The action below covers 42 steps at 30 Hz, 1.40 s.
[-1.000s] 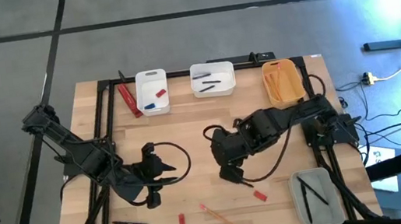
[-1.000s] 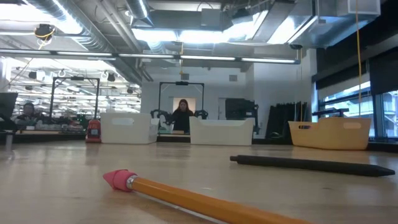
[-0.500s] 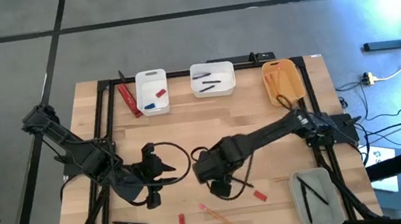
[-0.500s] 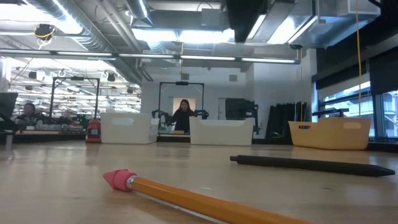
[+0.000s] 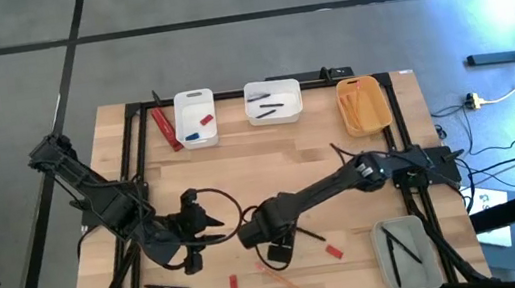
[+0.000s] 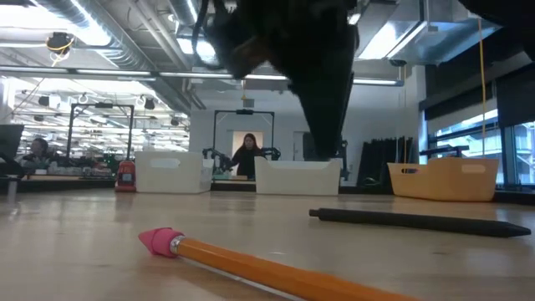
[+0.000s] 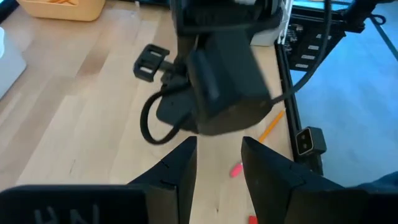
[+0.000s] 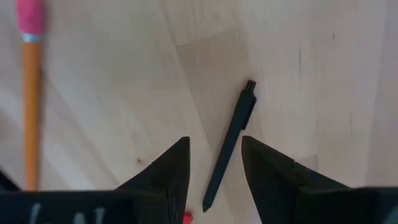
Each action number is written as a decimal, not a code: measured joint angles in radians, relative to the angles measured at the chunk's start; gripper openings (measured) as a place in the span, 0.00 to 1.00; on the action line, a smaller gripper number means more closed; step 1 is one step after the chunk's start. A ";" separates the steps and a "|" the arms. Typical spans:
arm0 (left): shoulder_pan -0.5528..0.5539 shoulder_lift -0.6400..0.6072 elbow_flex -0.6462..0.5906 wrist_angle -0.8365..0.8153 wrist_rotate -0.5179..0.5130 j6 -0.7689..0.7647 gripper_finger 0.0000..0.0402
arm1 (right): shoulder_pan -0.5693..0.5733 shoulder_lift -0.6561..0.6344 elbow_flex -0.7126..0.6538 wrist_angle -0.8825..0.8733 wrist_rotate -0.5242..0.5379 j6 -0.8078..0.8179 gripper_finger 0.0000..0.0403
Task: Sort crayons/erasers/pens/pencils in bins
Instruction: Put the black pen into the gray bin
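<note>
Pen [image 8: 231, 144], slim matte black, lies on pale grainy wood under the right gripper [image 8: 213, 168], fingers spread, empty.

The worktop [image 5: 239, 157] is pale wood with a light grain, framed by black rails. At its far edge stand a narrow white bin [image 5: 195, 118], a wider white bin [image 5: 274, 102] and a yellow-orange bin [image 5: 364, 106]; a translucent grey bin [image 5: 406, 254] sits at the near right corner. The pencil [image 8: 31, 99] is orange with a pink eraser end and a silver band. The pen [image 8: 229, 144] is all black. Small red pieces [image 5: 333, 250] lie on the wood. The right gripper [image 8: 214, 180] and the left gripper [image 7: 217, 180] are both black. The floor [image 5: 221, 28] is grey
</note>
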 joint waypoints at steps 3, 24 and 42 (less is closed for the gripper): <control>0.000 0.000 0.000 0.000 0.000 0.000 0.30 | -0.004 0.022 0.000 0.003 0.014 0.000 0.36; 0.001 0.000 0.000 0.004 0.000 -0.002 0.30 | -0.029 0.057 -0.023 -0.028 0.066 -0.030 0.36; 0.001 0.000 0.000 0.004 0.000 0.002 0.30 | -0.007 0.051 -0.106 0.030 0.038 -0.052 0.36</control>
